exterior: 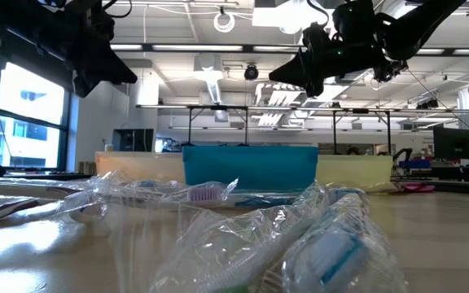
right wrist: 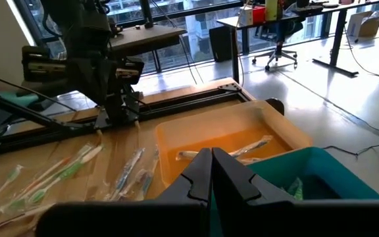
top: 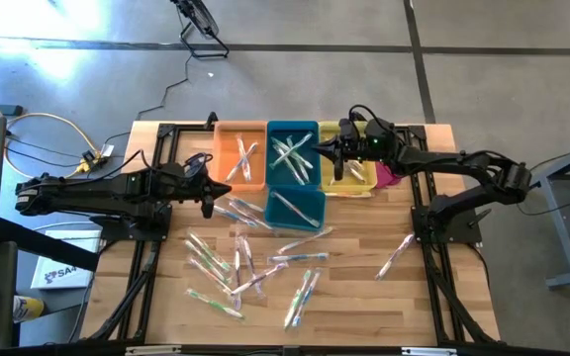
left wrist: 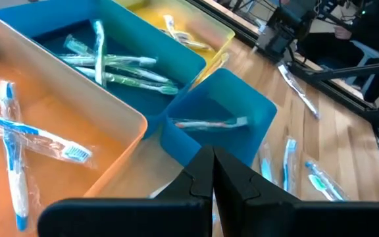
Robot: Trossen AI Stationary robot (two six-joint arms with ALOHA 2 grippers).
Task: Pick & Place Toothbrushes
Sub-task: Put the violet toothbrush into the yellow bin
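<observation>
Many wrapped toothbrushes (top: 250,267) lie loose on the wooden table's near half. Others lie in the orange bin (top: 240,158), the large teal bin (top: 293,150), the yellow bin (top: 352,176) and the small blue bin (top: 295,206). My left gripper (top: 206,196) hangs shut above the table just left of the orange bin, with nothing between its fingers (left wrist: 212,172). My right gripper (top: 325,150) is raised and shut over the border between the teal and yellow bins, also with nothing in it (right wrist: 210,170).
A pink cloth (top: 389,178) lies right of the yellow bin. One toothbrush (top: 396,255) lies apart near the right arm's base. Black frame rails run along both table sides. In the low view, crinkled wrappers (exterior: 300,236) fill the foreground.
</observation>
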